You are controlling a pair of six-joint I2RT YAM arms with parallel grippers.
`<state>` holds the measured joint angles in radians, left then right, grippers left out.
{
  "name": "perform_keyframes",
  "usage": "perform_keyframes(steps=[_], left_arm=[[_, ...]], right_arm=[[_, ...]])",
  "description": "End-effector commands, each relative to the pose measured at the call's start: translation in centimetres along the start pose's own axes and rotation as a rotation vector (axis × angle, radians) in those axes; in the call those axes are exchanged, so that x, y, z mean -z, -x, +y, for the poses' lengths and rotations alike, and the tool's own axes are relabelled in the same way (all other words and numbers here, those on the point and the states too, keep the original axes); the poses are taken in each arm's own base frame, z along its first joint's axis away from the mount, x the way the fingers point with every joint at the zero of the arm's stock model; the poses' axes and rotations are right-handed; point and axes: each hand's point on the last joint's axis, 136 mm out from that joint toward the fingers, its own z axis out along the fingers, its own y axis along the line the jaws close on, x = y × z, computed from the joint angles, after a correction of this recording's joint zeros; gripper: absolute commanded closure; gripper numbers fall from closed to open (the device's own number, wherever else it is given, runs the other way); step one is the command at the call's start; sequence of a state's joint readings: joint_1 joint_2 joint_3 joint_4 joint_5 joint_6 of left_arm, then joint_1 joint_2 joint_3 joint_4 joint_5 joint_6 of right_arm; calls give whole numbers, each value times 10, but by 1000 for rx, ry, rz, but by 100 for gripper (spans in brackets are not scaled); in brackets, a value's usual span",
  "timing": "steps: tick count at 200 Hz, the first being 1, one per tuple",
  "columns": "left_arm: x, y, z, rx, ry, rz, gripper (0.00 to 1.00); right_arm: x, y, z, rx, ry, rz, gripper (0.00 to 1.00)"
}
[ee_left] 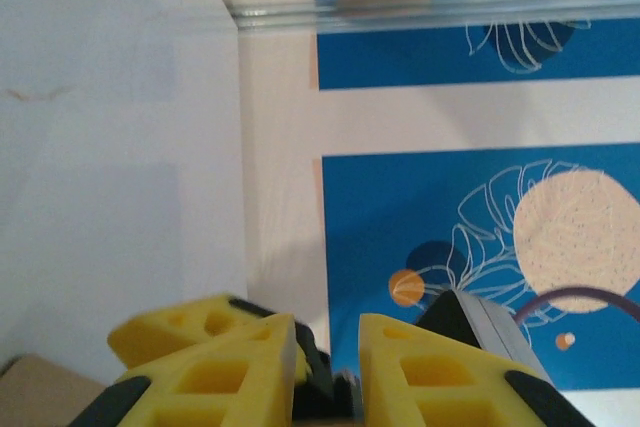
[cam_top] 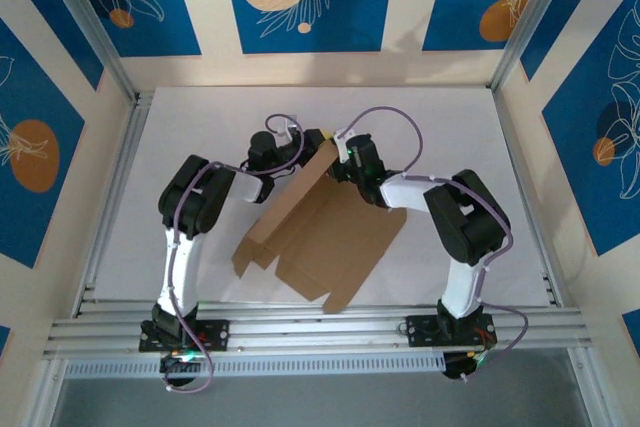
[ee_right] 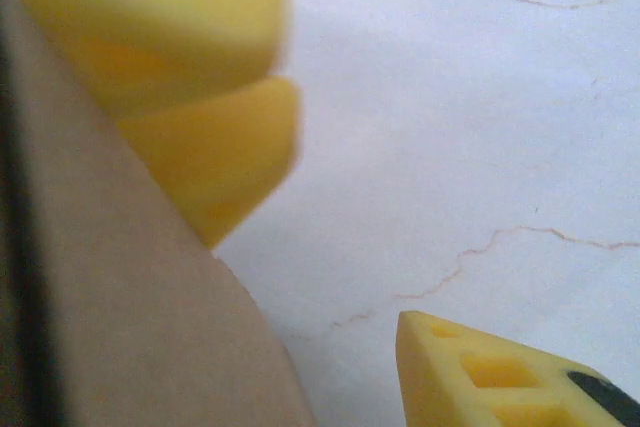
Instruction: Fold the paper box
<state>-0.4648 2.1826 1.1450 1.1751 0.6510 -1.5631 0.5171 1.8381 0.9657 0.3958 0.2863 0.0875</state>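
The paper box is a flat brown cardboard sheet with flaps, lying mid-table. Its far flap is tipped up between the two grippers. My left gripper is just left of that flap's top. In the left wrist view its yellow fingers stand a little apart with nothing between the tips, and a corner of cardboard shows at bottom left. My right gripper is on the flap's right side. In the right wrist view it is open, with the cardboard beside it and one finger clear of it.
The white tabletop is ringed by aluminium rails and patterned blue walls. Blurred yellow fingers sit close above the cardboard in the right wrist view. Another yellow finger shows left of my left gripper's fingers in the left wrist view.
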Motion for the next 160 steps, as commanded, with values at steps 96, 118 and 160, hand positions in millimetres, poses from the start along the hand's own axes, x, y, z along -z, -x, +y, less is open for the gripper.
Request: perform_keyframes(steps=[96,118,160], left_arm=[[45,3,-68,-387,276,88,62],[53,-3,-71,-441,353,92,60],[33,-33,-53,-297,220,163,62]], right_arm=[[7,-13,-44,-124,-97,106,64],[6,-10,-52,-131,-177,105,72],[-2,-7,-50,-101,-221,127,93]])
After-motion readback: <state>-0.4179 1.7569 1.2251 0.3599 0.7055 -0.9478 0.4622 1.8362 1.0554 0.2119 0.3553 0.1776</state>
